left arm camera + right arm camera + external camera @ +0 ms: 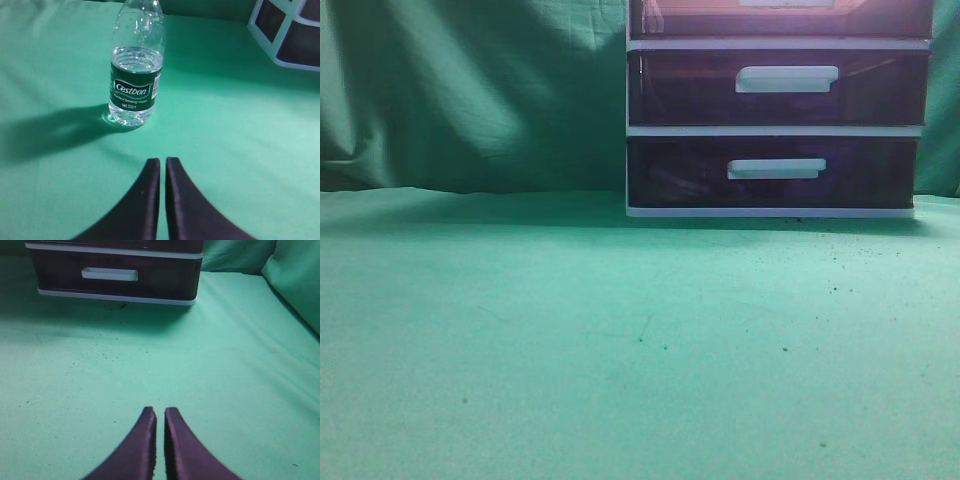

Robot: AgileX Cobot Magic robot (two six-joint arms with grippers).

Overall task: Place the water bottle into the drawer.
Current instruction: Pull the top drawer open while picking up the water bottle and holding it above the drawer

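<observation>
A clear water bottle [136, 75] with a dark green Cestbon label stands upright on the green cloth in the left wrist view, ahead and a little left of my left gripper [162, 161], which is shut and empty. The bottle does not show in the exterior view. The white-framed drawer unit [776, 128] stands at the back right. Only the bottom strip of its reddish-pink top drawer [780, 18] shows at the frame's top edge, and it looks closed. My right gripper [160, 411] is shut and empty, well in front of the unit [115, 296].
Two darker purple-brown drawers with white handles [786, 78] [775, 168] sit below the top one. A corner of the unit shows at the top right of the left wrist view [290, 30]. A green cloth backdrop [470, 90] hangs behind the table.
</observation>
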